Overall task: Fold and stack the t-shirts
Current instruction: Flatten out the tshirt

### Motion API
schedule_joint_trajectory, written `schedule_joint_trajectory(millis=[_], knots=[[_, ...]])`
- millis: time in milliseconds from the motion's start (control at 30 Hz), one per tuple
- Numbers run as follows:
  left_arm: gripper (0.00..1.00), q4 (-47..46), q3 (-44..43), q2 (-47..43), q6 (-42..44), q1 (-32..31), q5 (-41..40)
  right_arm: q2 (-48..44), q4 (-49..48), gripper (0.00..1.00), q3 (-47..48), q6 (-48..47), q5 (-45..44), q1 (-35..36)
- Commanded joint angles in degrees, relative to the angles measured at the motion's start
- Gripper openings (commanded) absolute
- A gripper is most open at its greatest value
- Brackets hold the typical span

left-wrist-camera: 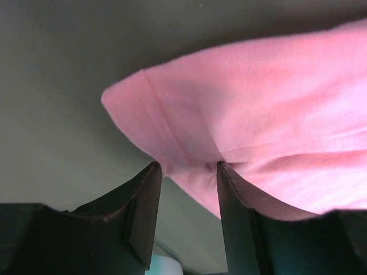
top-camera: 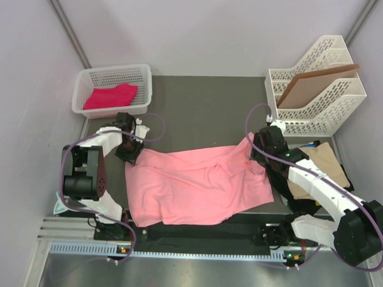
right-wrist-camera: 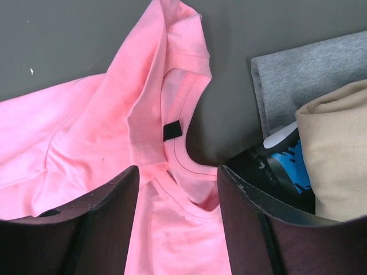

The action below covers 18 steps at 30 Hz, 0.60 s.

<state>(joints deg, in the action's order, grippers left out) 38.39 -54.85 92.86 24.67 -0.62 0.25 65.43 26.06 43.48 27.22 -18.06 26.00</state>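
A salmon pink t-shirt [top-camera: 196, 181] lies rumpled and spread across the middle of the dark table. My left gripper [top-camera: 129, 152] is at its left corner. In the left wrist view the gripper [left-wrist-camera: 188, 166] is open, and its two fingers straddle the shirt's hemmed edge [left-wrist-camera: 172, 132]. My right gripper [top-camera: 257, 155] is at the shirt's right end. In the right wrist view it [right-wrist-camera: 178, 172] is open, just over the collar [right-wrist-camera: 183, 146] with its black tag. A magenta-pink shirt [top-camera: 110, 95] lies in the basket. Tan [right-wrist-camera: 338, 149], black-and-blue [right-wrist-camera: 281, 163] and grey [right-wrist-camera: 304, 74] cloths lie to the right.
A white basket [top-camera: 143, 76] stands at the back left. A white file rack [top-camera: 318, 116] holding a brown board [top-camera: 313, 85] stands at the back right. The pile of shirts [top-camera: 326, 161] lies under my right arm near the table's right edge.
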Motion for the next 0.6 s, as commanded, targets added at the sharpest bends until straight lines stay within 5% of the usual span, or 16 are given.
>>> schedule_joint_trajectory(millis=[0,433,567], knots=[[0.47,-3.1,-1.8,2.5,-1.2,0.2,2.3,0.3,-2.1,0.56,-0.2,0.5,0.2,-0.8],[0.17,-3.5,-1.8,1.9,-0.6,0.2,1.9,4.3,-5.0,0.59,-3.3,1.2,0.6,-0.6],[0.04,-3.4,-1.5,1.5,-0.4,0.2,1.8,6.5,-5.7,0.52,-2.7,1.1,2.4,-0.6]])
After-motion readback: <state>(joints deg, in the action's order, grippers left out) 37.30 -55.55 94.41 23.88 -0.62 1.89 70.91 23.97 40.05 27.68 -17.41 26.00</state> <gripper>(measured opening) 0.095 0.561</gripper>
